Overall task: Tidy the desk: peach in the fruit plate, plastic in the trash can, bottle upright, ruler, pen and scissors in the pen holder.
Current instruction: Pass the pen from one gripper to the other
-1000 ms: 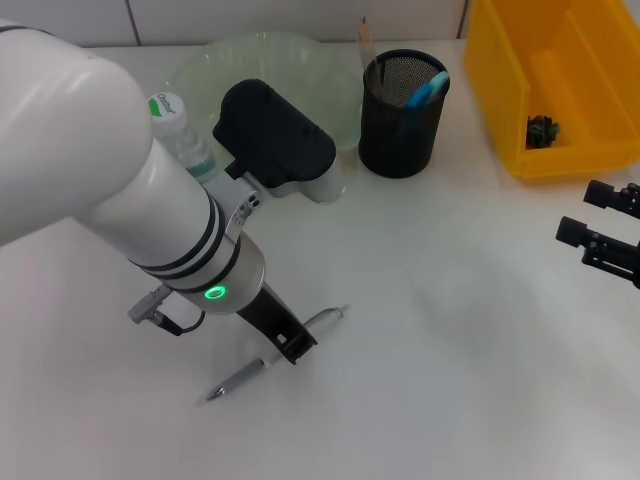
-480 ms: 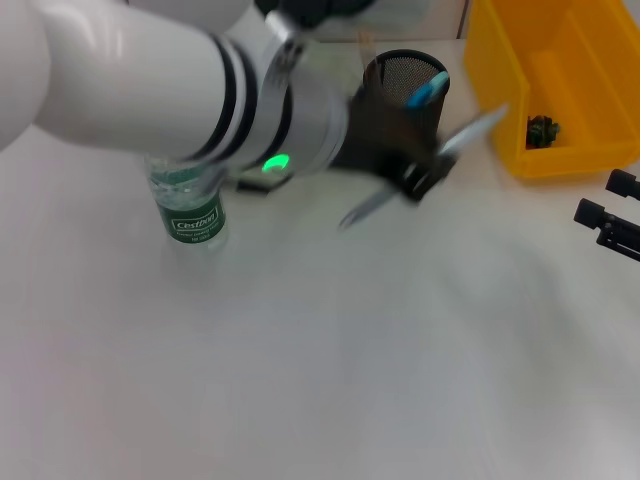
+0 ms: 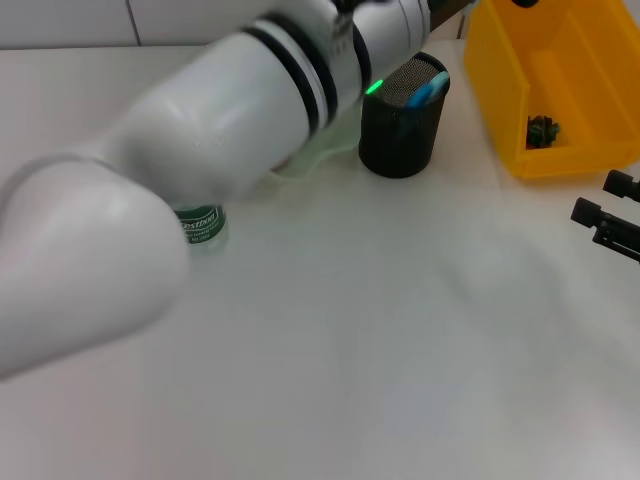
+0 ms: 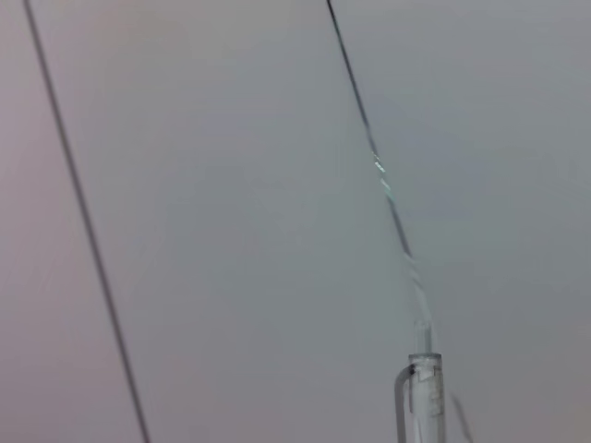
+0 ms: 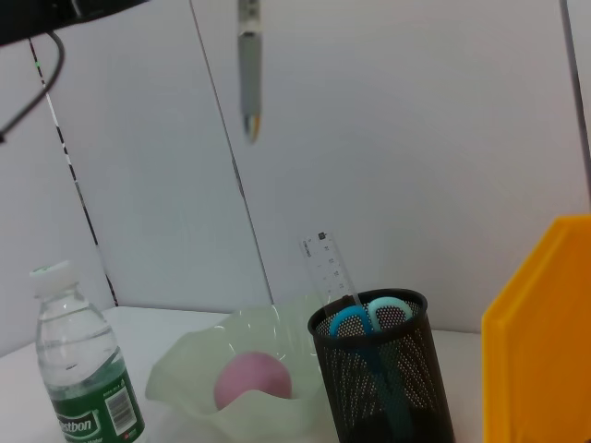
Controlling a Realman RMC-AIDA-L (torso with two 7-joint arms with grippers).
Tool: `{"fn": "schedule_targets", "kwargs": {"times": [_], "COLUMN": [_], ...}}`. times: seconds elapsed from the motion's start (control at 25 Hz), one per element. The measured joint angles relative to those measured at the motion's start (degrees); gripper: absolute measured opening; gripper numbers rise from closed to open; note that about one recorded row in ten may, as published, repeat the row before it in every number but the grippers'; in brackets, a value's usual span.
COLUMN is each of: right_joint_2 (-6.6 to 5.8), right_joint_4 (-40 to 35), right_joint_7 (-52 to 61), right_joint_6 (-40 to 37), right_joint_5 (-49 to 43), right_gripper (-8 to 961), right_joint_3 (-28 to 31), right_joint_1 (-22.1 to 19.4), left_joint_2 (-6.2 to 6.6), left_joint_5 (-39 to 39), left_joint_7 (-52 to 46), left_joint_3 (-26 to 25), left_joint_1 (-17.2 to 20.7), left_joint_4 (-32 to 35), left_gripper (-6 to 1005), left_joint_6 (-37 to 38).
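My left arm (image 3: 230,110) is raised high across the head view, and its gripper is out of frame at the top. The pen (image 5: 249,74) hangs tip down in the air, held from above, well over the fruit plate (image 5: 185,392) and the black mesh pen holder (image 5: 379,378). The left wrist view shows the pen (image 4: 420,397) against the wall. Blue-handled scissors (image 5: 369,318) and a clear ruler (image 5: 328,268) stand in the holder. The peach (image 5: 251,383) lies in the plate. The bottle (image 5: 78,369) stands upright. My right gripper (image 3: 610,225) is open at the table's right edge.
The yellow trash can (image 3: 560,90) stands at the back right, close to the pen holder (image 3: 400,120), with a small dark item (image 3: 542,130) inside. The bottle (image 3: 203,228) shows just below my left arm. A white wall with dark seams is behind the table.
My left arm lifted the pen off the table, swung it right and up past the pen holder, and now holds it high with the gripper out of the head view. The right arm barely moved.
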Motion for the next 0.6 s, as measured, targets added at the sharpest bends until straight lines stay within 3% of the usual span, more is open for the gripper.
{"fn": "schedule_targets", "kwargs": {"times": [0.08, 0.12, 0.28, 0.32, 0.36, 0.6], "right_joint_2": [-0.02, -0.02, 0.0, 0.0, 0.0, -0.05], "right_joint_4": [0.4, 0.4, 0.6, 0.6, 0.8, 1.9], "right_joint_7": [0.0, 0.0, 0.0, 0.0, 0.0, 0.1], "right_joint_6": [0.5, 0.5, 1.3, 1.3, 1.3, 1.6], "right_joint_5": [0.0, 0.0, -0.2, -0.2, -0.2, -0.3], "right_gripper": [687, 687, 687, 687, 687, 686], "right_joint_3": [0.0, 0.0, -0.6, -0.6, -0.6, -0.4], "right_joint_1": [0.2, 0.2, 0.6, 0.6, 0.8, 1.7], "left_joint_2": [-0.14, -0.14, -0.15, -0.15, -0.14, -0.14], "left_joint_5": [0.5, 0.5, 1.4, 1.4, 2.0, 4.9], "left_joint_7": [-3.4, -3.4, -16.8, -16.8, -23.0, -27.4], "left_joint_3": [7.9, 7.9, 14.8, 14.8, 16.1, 16.0], "left_joint_1": [-3.3, -3.3, -8.7, -8.7, -10.9, -12.6], "left_joint_4": [-10.1, -10.1, -24.1, -24.1, -29.6, -36.3], "left_gripper": [203, 204, 209, 210, 211, 219], "left_joint_6": [-19.9, -19.9, -41.4, -41.4, -46.8, -45.6]}}
